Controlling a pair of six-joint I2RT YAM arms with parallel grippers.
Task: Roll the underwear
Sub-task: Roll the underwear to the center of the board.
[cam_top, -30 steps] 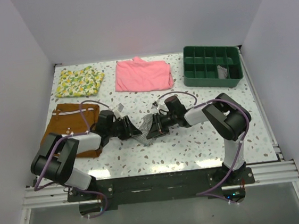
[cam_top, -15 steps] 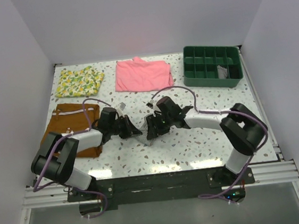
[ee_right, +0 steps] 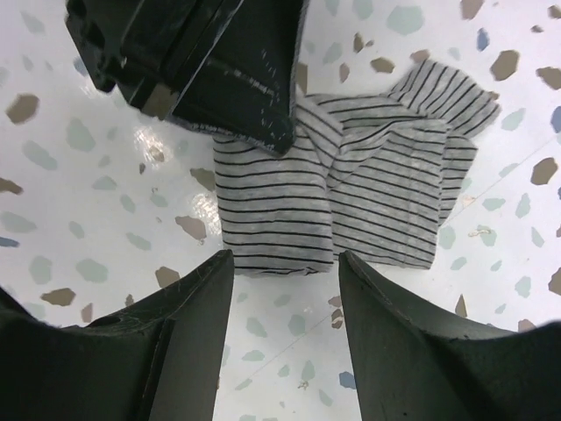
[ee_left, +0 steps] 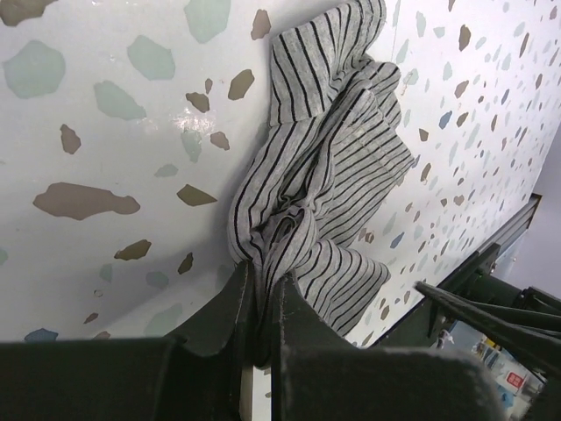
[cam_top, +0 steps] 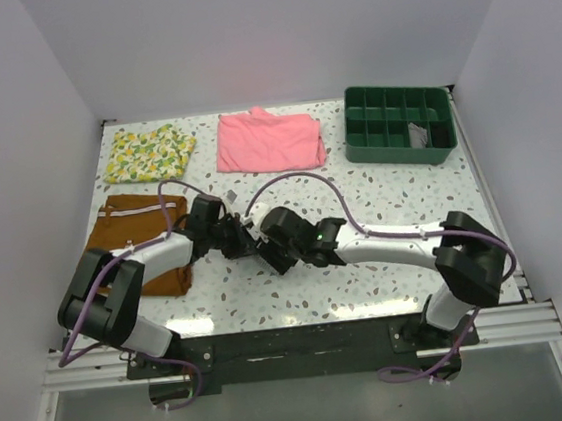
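The underwear (ee_left: 326, 180) is a crumpled grey-and-black striped bundle on the speckled table. My left gripper (ee_left: 261, 279) is shut on a bunched edge of it, and the fabric is pinched up between the fingers. In the right wrist view the underwear (ee_right: 368, 197) lies just beyond my right gripper (ee_right: 285, 263), which stands open above the table with nothing between its fingers. The left gripper's black body (ee_right: 202, 61) covers one corner of the cloth. From above, the two grippers (cam_top: 247, 242) (cam_top: 271, 255) meet over the underwear and hide nearly all of it.
Rust-brown shorts (cam_top: 130, 231) lie at the left under the left arm. A pink folded garment (cam_top: 269, 139) and a lemon-print cloth (cam_top: 149, 152) lie at the back. A green compartment tray (cam_top: 398, 123) stands at the back right.
My left gripper has closed on the underwear's edge. The right gripper has opened, let the fabric go, and swung left and toward the near edge, its arm stretching out low over the table.
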